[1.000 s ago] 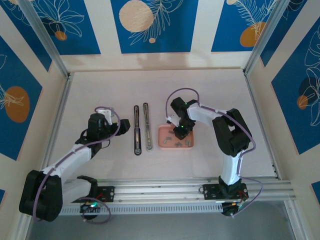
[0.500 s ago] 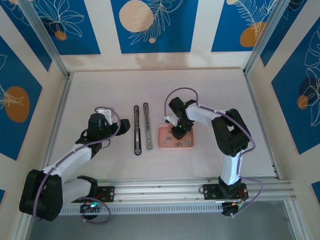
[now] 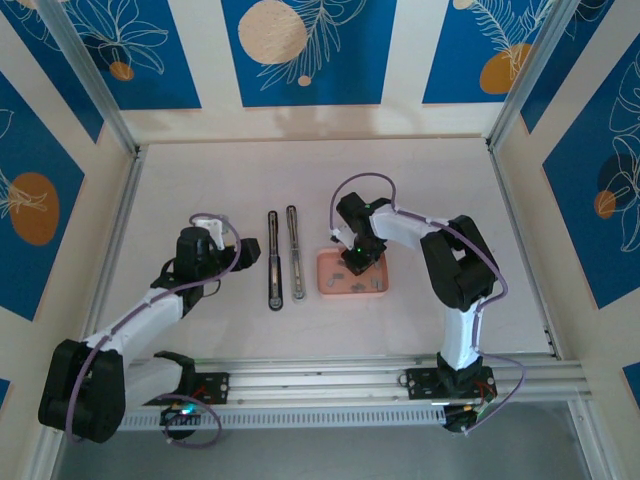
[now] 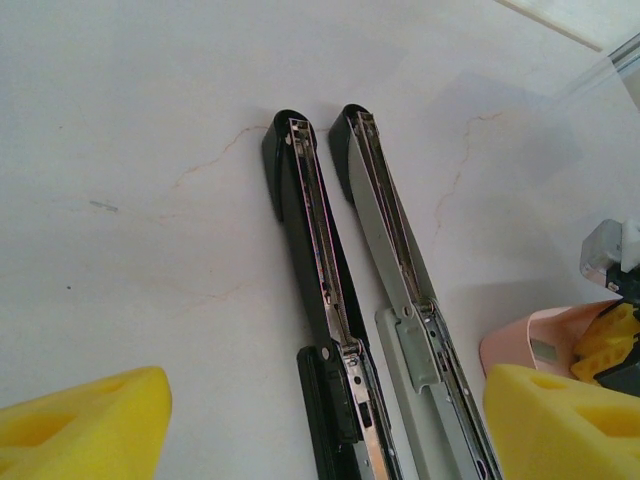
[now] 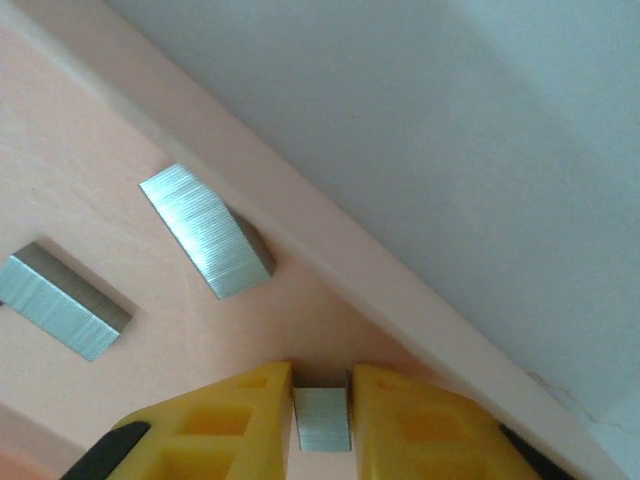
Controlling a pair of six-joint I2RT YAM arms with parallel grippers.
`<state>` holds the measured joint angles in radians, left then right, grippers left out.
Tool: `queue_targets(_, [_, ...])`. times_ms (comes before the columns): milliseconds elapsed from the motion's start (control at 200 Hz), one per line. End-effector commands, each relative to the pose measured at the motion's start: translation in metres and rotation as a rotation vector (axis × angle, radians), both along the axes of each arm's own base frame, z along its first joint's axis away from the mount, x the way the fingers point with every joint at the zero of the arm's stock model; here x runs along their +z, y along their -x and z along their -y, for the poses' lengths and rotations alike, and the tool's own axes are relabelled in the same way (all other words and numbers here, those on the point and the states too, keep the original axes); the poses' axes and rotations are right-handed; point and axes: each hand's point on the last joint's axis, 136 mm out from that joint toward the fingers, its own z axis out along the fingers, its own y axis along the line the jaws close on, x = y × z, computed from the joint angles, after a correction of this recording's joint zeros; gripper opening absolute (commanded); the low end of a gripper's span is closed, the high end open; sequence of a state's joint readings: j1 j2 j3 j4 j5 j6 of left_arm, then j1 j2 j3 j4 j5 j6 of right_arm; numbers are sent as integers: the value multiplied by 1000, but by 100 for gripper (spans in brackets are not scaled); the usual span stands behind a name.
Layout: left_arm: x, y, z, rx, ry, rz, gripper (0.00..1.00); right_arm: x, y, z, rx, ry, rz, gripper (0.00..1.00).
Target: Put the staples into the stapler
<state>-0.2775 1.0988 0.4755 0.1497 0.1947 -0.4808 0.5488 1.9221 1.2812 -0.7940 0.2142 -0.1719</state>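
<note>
In the right wrist view, the right gripper (image 5: 321, 388) is closing around one small grey metallic staple strip (image 5: 322, 420). Its yellow fingers (image 5: 250, 415) stand on both sides of the strip, not yet closed on it. I cannot tell if the strip is already off the floor of the shallow pink rectangular tray (image 5: 330, 275). Just beyond it, two loose strips (image 5: 205, 232) lie flat in the same tray, near its wall, and after the wall comes the white worktop (image 5: 450, 150)

From above, two slim staplers lie to the left of this gripper, just beside the tray. Each is opened flat, one black bar (image 4: 320, 290) and one light grey bar (image 4: 395, 250), side by side. Their long axis runs from near to far, so I judge that the strip must travel leftwards and lie along a metal channel, not across it. Which bar receives it, I cannot tell

On the other side of the staplers, the left gripper (image 3: 243, 252) is released, its jaws wide and facing the bars, and it touches nothing. The right arm is about to grip the strip; the left one seems ready to steady a stapler
</note>
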Motion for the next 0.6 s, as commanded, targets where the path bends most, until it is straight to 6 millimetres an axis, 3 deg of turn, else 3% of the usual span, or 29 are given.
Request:
queue_targets(0, [4,3,3,-10,8,18,81,-7,-1,2,-29,22,-10,20])
queue_targets(155, [5,3,3,-9,9,22,81,7,-6,1,-67,-11,47,16])
queue_targets(355, [8,3,6,-22,23,34,81,47,-14,-1,-194,-158,144,13])
queue_targets(595, [8,0,12,-27,47,51,81,94,16,-12,-379,-364,245,12])
